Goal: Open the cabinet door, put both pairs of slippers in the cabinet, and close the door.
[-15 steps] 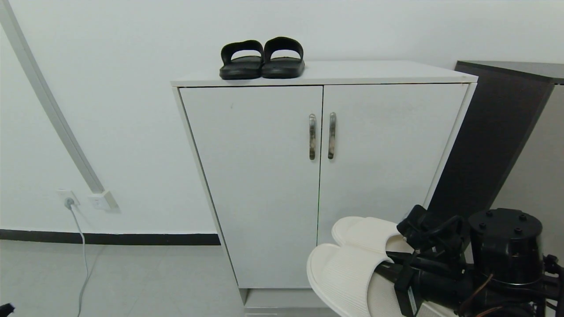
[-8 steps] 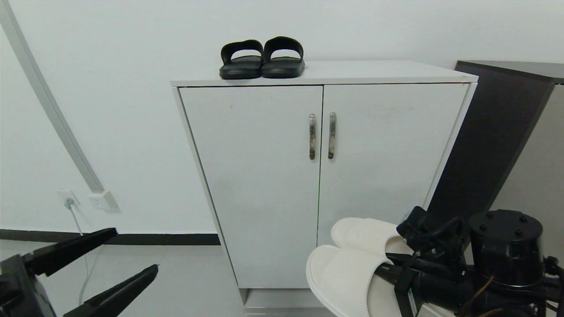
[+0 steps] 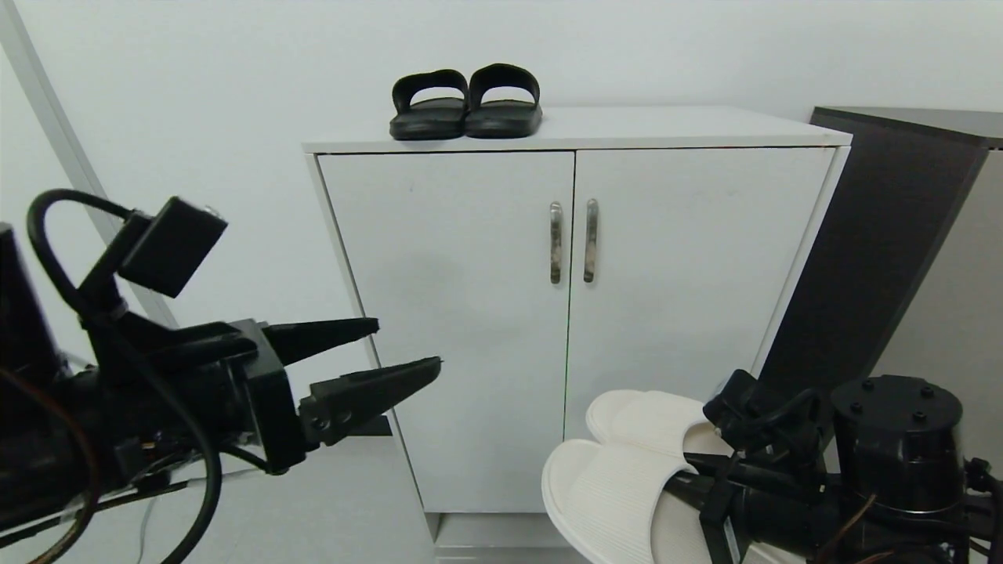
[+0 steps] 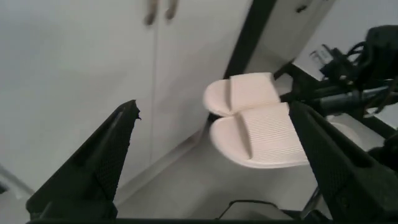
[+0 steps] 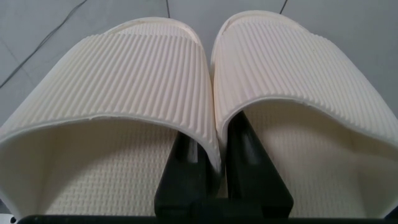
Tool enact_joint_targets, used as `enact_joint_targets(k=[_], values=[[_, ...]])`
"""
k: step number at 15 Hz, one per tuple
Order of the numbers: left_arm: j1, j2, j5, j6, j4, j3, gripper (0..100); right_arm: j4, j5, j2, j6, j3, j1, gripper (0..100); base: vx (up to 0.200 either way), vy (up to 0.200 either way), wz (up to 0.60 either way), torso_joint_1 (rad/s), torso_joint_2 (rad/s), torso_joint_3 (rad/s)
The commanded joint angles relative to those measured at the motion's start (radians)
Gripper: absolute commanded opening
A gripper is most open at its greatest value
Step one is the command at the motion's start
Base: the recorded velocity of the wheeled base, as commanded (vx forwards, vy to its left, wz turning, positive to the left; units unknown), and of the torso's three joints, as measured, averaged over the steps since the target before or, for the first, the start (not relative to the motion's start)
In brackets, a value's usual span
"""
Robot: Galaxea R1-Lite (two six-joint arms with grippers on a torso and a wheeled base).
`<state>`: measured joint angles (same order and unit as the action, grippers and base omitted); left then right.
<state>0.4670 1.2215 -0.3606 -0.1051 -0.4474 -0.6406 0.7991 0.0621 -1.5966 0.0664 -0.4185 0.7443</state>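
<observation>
- Left gripper (image 3: 407,342), jaws spread, hangs at 8 o'clock of the cabinet (image 3: 689,129), before its shut left door (image 3: 454,235).
- Right gripper (image 5: 214,171) pinches the white slippers (image 3: 619,470) by their touching inner walls, at the cabinet's 5 o'clock.
- Black slippers (image 3: 466,102) sit side by side on the cabinet top, at 11 o'clock.

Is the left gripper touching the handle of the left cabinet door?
Apart. In the head view the open left gripper hangs to the side of and below the handle, and bare door shows between them.
</observation>
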Motion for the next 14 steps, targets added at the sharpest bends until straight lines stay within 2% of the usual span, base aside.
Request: enact_joint_targets(k=[1, 2, 3, 5, 6, 7, 8, 9, 11, 14], values=[[0.073, 0.145, 0.000, -0.019, 0.001, -0.114, 100, 0.000, 0.001, -0.003, 0.000, 0.001, 0.000, 0, 0.000, 0.000, 0.00, 0.000, 0.00, 0.000], [0.096, 0.182, -0.006, -0.044, 0.000, -0.152, 100, 0.000, 0.001, -0.003, 0.000, 0.001, 0.000, 0, 0.000, 0.000, 0.00, 0.000, 0.00, 0.000], [0.119, 0.217, -0.017, -0.048, -0.007, -0.182, 100, 0.000, 0.001, -0.003, 0.000, 0.000, -0.002, 0, 0.000, 0.000, 0.00, 0.000, 0.00, 0.000], [0.162, 0.332, -0.031, -0.064, -0.116, -0.241, 100, 0.009, -0.001, -0.002, 0.000, 0.000, -0.002, 0, 0.000, 0.000, 0.00, 0.000, 0.00, 0.000], [0.170, 0.388, -0.031, -0.091, -0.171, -0.267, 100, 0.009, -0.001, -0.002, 0.000, 0.001, -0.002, 0, 0.000, 0.000, 0.00, 0.000, 0.00, 0.000], [0.171, 0.487, -0.031, -0.142, -0.287, -0.324, 100, 0.009, -0.001, -0.002, 0.000, 0.001, -0.002, 0, 0.000, 0.000, 0.00, 0.000, 0.00, 0.000], [0.171, 0.550, -0.027, -0.169, -0.366, -0.364, 100, 0.009, -0.001, -0.002, 0.000, 0.001, -0.002, 0, 0.000, 0.000, 0.00, 0.000, 0.00, 0.000], [0.171, 0.589, -0.027, -0.189, -0.384, -0.404, 100, 0.009, -0.001, -0.003, 0.000, 0.003, -0.002, 0, 0.000, 0.000, 0.00, 0.000, 0.00, 0.000], [0.171, 0.599, -0.032, -0.205, -0.372, -0.422, 100, 0.009, 0.001, -0.006, 0.000, 0.007, -0.002, 0, 0.000, 0.000, 0.00, 0.000, 0.00, 0.000], [0.167, 0.595, -0.031, -0.205, -0.290, -0.470, 100, 0.009, 0.001, -0.016, 0.001, 0.006, -0.002, 0, 0.000, 0.000, 0.00, 0.000, 0.00, 0.000]])
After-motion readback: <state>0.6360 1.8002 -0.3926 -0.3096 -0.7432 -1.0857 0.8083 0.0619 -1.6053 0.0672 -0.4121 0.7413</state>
